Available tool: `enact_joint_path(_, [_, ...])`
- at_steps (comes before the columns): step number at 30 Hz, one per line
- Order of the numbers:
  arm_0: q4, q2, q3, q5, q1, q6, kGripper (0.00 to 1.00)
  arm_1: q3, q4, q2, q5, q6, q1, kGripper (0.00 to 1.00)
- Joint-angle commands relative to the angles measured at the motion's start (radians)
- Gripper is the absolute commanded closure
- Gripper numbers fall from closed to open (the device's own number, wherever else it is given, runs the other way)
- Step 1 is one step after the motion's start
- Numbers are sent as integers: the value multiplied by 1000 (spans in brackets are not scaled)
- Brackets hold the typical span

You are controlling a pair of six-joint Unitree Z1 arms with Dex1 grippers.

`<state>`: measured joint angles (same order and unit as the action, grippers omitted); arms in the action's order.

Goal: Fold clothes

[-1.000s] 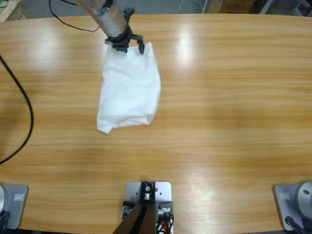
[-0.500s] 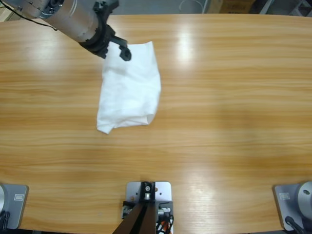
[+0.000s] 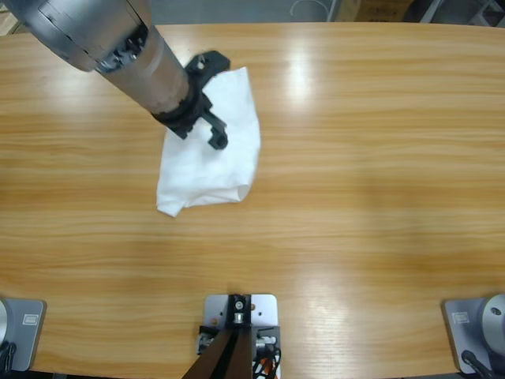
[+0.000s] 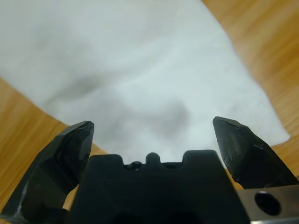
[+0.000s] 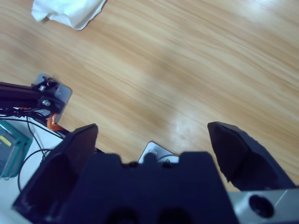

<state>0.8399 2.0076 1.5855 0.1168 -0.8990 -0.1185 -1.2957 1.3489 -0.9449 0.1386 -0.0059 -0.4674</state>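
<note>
On the left part of the worktop (image 3: 379, 158) the left arm comes in from the upper left corner, and its pincer (image 3: 211, 101) hangs over the upper half of the T-shirt (image 3: 207, 170). Its two black jaws are spread wide and hold nothing; in the left wrist view the left pincer (image 4: 154, 133) looks straight down on white cloth with no fabric between the jaws.

The T-shirt lies already folded into a compact, slightly slanted rectangle, left of the middle of the worktop, with one rounded bulge at its lower right corner (the chest mark is not visible here).

I judge the main risk to be this: the fabric is thin and soft, so if the open jaws go down and drag sideways, they may catch the top layer and pull the fold open. A pinch that takes only one layer would lift it apart from the rest.

Further right the wood is bare. The right pincer (image 5: 152, 149) is seen only in its own wrist view, jaws spread and empty, high above the worktop, well apart from the T-shirt (image 5: 67, 11).
</note>
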Motion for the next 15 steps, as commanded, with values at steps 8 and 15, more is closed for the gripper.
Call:
enact_joint_path(8, [14, 141, 25, -33, -21, 23, 18, 15, 16, 11, 29, 17, -13, 36])
enact_joint_path(15, [13, 166, 29, -43, -18, 23, 18, 27, 1, 4, 32, 17, -13, 36])
